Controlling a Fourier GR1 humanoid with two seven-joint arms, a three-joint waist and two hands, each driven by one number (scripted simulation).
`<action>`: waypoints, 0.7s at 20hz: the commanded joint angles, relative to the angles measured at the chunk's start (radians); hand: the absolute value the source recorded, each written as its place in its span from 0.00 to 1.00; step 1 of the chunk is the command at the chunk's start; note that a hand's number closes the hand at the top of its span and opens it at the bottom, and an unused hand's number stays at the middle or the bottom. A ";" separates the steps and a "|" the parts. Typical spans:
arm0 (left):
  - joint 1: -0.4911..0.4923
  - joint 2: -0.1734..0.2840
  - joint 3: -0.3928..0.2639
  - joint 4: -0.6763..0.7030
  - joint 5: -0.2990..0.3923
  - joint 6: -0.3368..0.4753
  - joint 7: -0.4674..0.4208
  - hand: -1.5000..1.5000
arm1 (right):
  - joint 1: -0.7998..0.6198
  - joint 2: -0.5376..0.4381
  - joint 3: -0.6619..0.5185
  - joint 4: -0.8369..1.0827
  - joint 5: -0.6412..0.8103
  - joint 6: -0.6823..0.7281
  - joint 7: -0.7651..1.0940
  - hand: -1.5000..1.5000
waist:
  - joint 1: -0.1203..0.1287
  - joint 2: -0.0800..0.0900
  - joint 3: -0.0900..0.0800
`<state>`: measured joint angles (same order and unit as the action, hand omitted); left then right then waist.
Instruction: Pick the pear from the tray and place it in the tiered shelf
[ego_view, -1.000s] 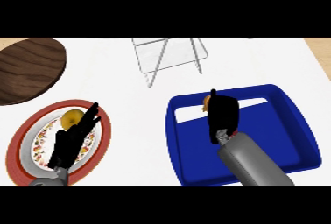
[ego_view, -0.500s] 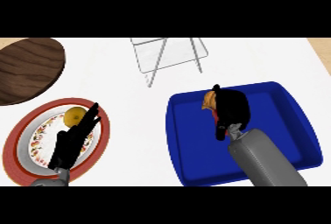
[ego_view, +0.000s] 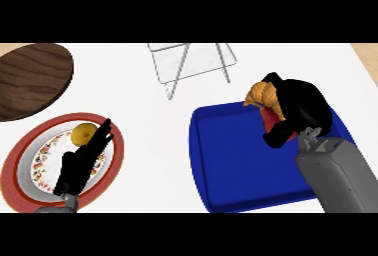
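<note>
the pear is clasped in the curled right hand, raised over the far edge of the blue tray. the wire tiered shelf is seen beyond on the white bench. the left hand, fingers straight, is laid over a plate beside a yellow fruit. a wooden board is seen far left.

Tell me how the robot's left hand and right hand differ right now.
The left robot hand lies open, fingers straight, over the patterned plate; the right robot hand is curled round the pear. The left holds nothing; the right carries the pear above the blue tray's far edge. Both are black, on grey forearms.
</note>
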<state>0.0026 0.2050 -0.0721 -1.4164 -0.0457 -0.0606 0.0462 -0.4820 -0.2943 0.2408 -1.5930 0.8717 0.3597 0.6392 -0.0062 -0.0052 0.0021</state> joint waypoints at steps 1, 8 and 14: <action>0.055 0.004 -0.004 0.022 -0.019 -0.002 -0.042 0.50 | -0.034 -0.049 -0.067 -0.171 -0.016 0.047 0.029 1.00 | -0.002 0.000 -0.003; 0.003 0.030 0.029 -0.024 0.018 -0.037 0.053 0.50 | -0.223 0.040 -0.222 -0.176 -0.086 -0.039 0.084 1.00 | 0.011 0.003 -0.002; -0.013 0.002 0.010 0.020 -0.008 -0.037 0.022 0.50 | -0.520 -0.002 -0.317 0.094 -0.089 -0.041 0.067 1.00 | 0.018 0.006 -0.003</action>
<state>-0.0208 0.1984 -0.0636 -1.4039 -0.0529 -0.0784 0.0548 -0.8789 -0.2693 -0.0154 -1.5918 0.7948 0.3149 0.7128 0.0103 -0.0012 0.0014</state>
